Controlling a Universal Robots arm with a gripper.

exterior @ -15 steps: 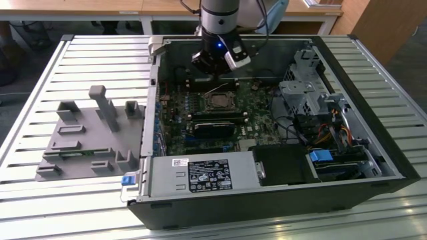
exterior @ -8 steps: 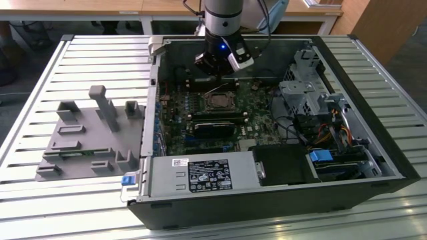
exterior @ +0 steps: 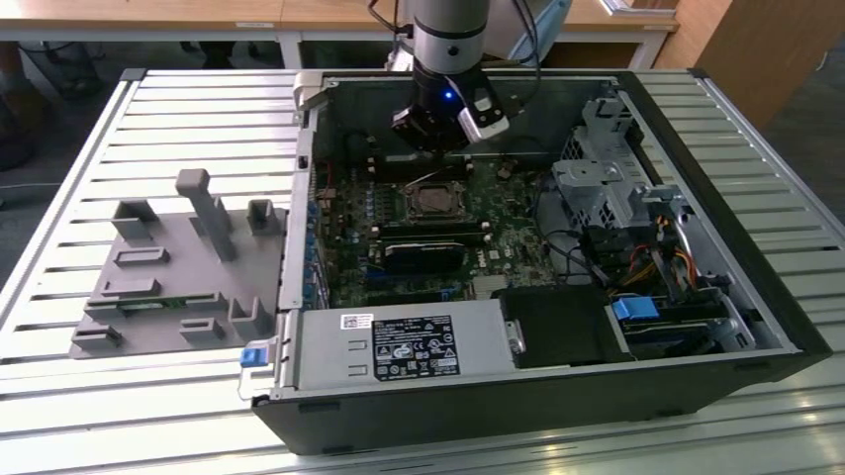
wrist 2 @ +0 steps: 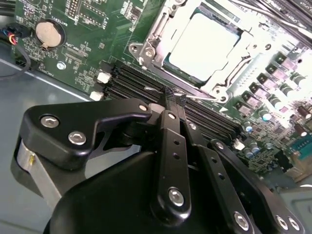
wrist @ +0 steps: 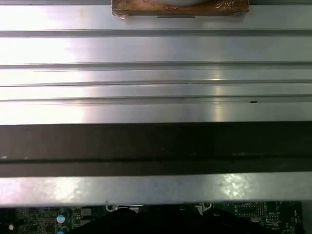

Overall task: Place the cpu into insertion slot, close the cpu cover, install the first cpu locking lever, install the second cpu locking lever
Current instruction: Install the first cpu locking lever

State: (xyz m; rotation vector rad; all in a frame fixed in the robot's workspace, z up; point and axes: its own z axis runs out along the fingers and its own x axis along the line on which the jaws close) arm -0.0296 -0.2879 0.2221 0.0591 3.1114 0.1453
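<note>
Second wrist view: our gripper (wrist 2: 171, 97), fingers pressed together, sits below the cpu (wrist 2: 204, 44), light, stiff, fragile; we'd grip edges.

Grey fixture tray (exterior: 172, 267) beside computer case (exterior: 528, 396)

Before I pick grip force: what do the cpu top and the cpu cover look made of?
The cpu top looks like dull, brushed grey metal with a soft, even sheen. The cpu cover around it looks like thin, shinier stamped steel, judging by bright glints on its edges.

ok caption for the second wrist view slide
Black tool above memory slots, silver-grey square cpu seated in its socket under the metal cover frame.
</note>
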